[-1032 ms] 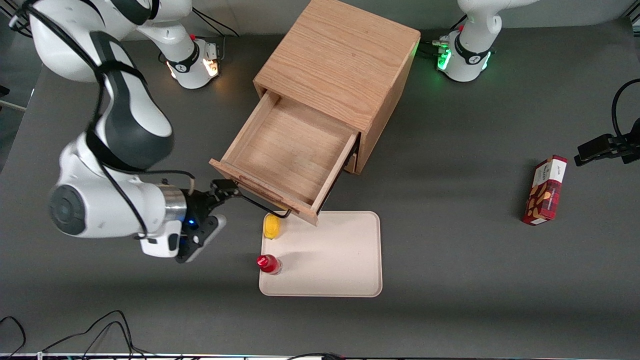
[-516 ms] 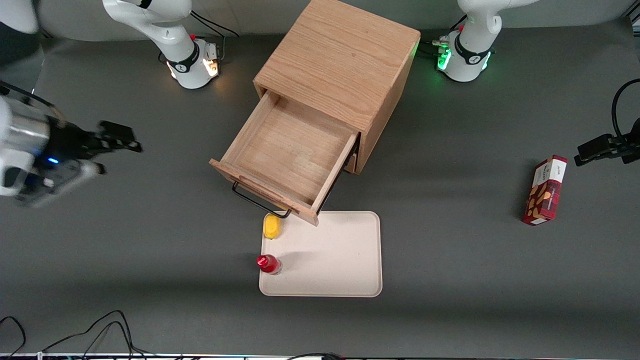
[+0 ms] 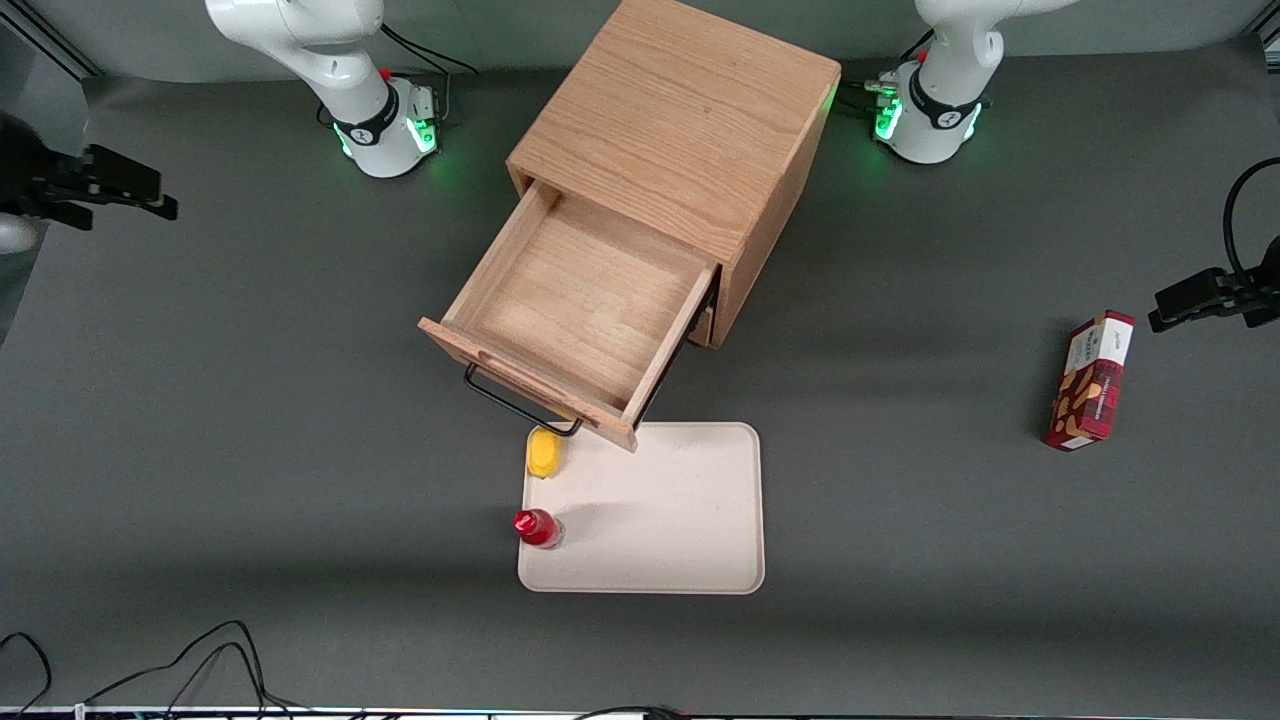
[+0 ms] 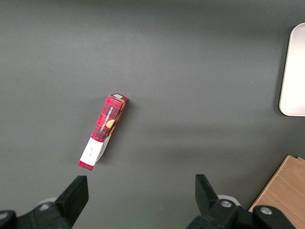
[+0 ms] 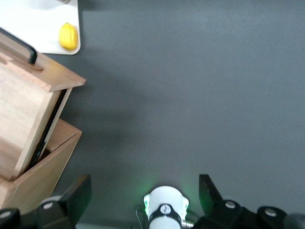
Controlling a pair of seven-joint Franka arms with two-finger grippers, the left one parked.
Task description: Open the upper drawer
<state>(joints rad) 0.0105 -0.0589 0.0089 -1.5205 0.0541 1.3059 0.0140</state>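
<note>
We've let go: upper drawer (image 3: 580,305) sits pulled out, hand (image 3: 120,190) open, retreated to the working arm's counter end. Task looks done.

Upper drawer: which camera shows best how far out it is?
The front view: the upper drawer shows whole, pulled out of the cabinet and empty. The right wrist view catches only one corner with its handle; the left wrist view shows none of it. The open end effector is away toward the working arm's end.

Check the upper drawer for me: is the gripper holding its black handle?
No. The gripper is open, high off toward the working arm's end of the table, well apart from the black handle of the pulled-out upper drawer.
</note>
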